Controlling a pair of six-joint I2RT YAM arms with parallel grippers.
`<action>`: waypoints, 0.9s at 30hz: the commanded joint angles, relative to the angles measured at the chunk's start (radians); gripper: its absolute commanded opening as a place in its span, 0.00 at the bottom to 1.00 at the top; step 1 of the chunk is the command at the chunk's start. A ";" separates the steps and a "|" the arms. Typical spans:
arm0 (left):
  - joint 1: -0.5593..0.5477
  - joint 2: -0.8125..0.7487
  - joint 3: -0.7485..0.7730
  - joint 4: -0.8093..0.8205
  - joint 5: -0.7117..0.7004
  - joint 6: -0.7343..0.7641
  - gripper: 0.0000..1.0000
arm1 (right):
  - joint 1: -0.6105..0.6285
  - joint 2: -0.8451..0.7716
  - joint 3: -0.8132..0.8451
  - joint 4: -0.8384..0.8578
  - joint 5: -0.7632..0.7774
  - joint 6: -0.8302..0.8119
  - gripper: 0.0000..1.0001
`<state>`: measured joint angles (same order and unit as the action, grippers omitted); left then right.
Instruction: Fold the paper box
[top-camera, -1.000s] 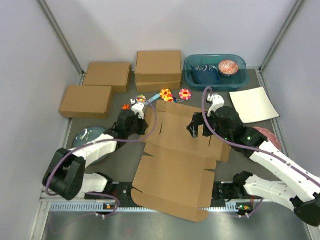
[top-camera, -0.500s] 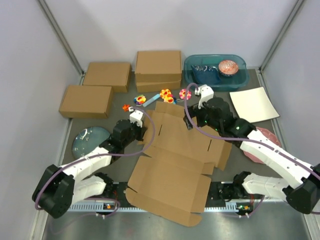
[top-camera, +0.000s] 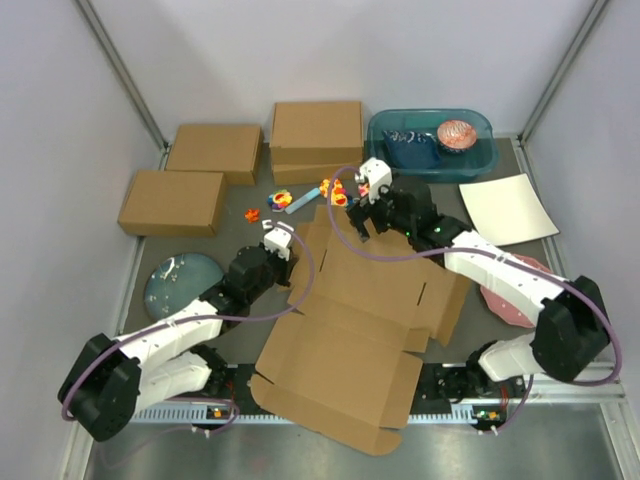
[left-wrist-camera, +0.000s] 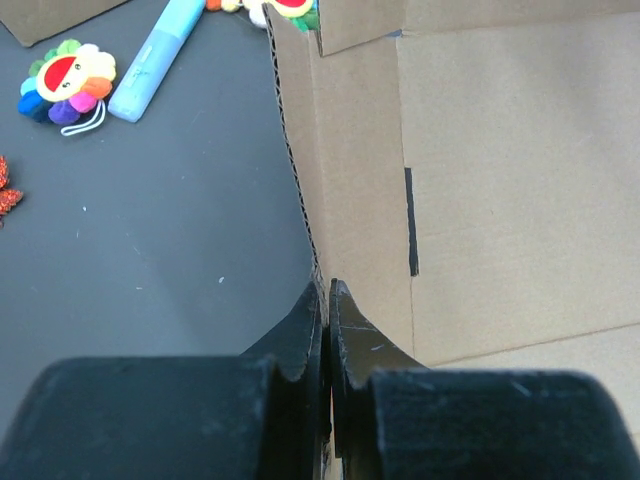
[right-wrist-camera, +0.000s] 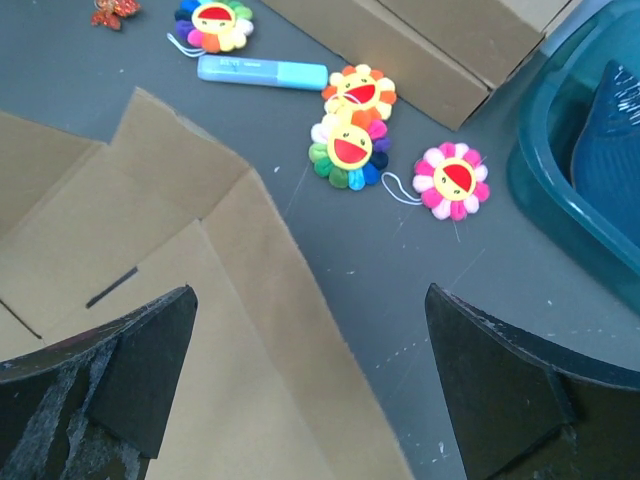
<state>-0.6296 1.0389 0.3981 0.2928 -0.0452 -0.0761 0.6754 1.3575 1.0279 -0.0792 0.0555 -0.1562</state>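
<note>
The paper box (top-camera: 350, 330) lies opened out on the dark counter (top-camera: 205, 245) between the two arms, its near panel reaching past the counter's front edge. The left hand (left-wrist-camera: 327, 292) is closed tight on the corrugated edge of the box's left flap, which stands partly raised. The right hand (right-wrist-camera: 312, 385) is spread wide and holds nothing, hovering above the box's far edge. Just beyond the box's far edge lie several rainbow flower toys (right-wrist-camera: 352, 150) and a light blue marker (right-wrist-camera: 262, 72). Farther beyond the box stand closed cardboard boxes (top-camera: 316, 138) and a teal tub (top-camera: 430, 150); a white sheet (top-camera: 508, 208) lies to the box's far right.
</note>
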 joint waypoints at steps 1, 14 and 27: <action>-0.027 -0.030 -0.010 0.060 -0.041 0.032 0.00 | -0.079 0.038 0.075 0.004 -0.189 -0.008 0.99; -0.041 -0.014 0.002 0.046 -0.065 0.027 0.00 | -0.128 0.152 0.084 -0.079 -0.341 0.033 0.83; -0.041 0.007 0.022 0.008 -0.082 -0.001 0.04 | -0.097 0.167 0.020 -0.034 -0.324 0.075 0.24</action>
<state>-0.6643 1.0431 0.3981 0.2913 -0.1043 -0.0738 0.5552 1.5276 1.0519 -0.1497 -0.2646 -0.0914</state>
